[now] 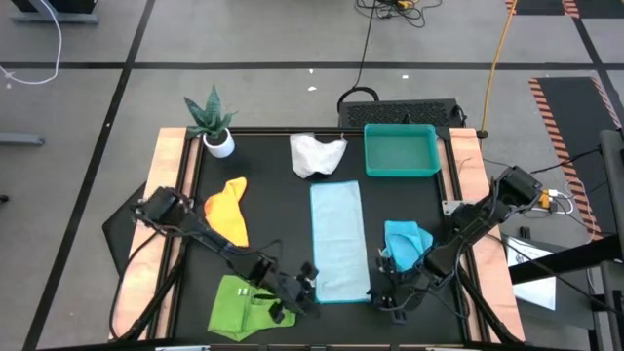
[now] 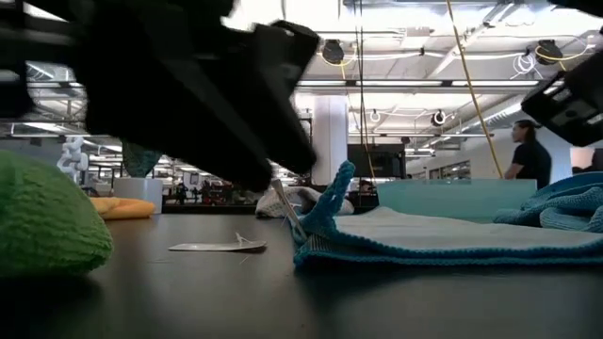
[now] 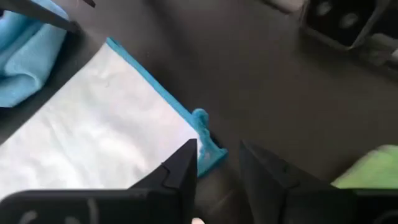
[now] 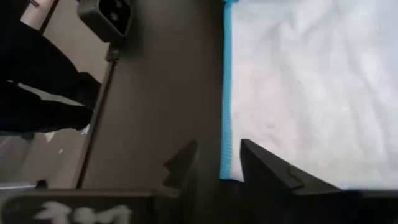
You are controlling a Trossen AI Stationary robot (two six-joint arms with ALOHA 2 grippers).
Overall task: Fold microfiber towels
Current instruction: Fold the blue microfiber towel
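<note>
Evidently soft and limp, the folded light blue microfiber towel is best pinched at its near corners, just beside the parted, empty left gripper and right gripper.

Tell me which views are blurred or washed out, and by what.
Low view: a dark arm looms blurred across the top left, with bright ceiling lights behind. Left wrist view: soft throughout. Right wrist view: the light blue microfiber towel looks nearly white.

Both arms are dark, near black, built of slim jointed links with black cables looping beside them. The right arm's base end — right of the frame in the high view — shows an orange patch. Each pincer, left pincer and right pincer, ends in two black, angular, wedge-shaped fingers — matte plastic.
</note>
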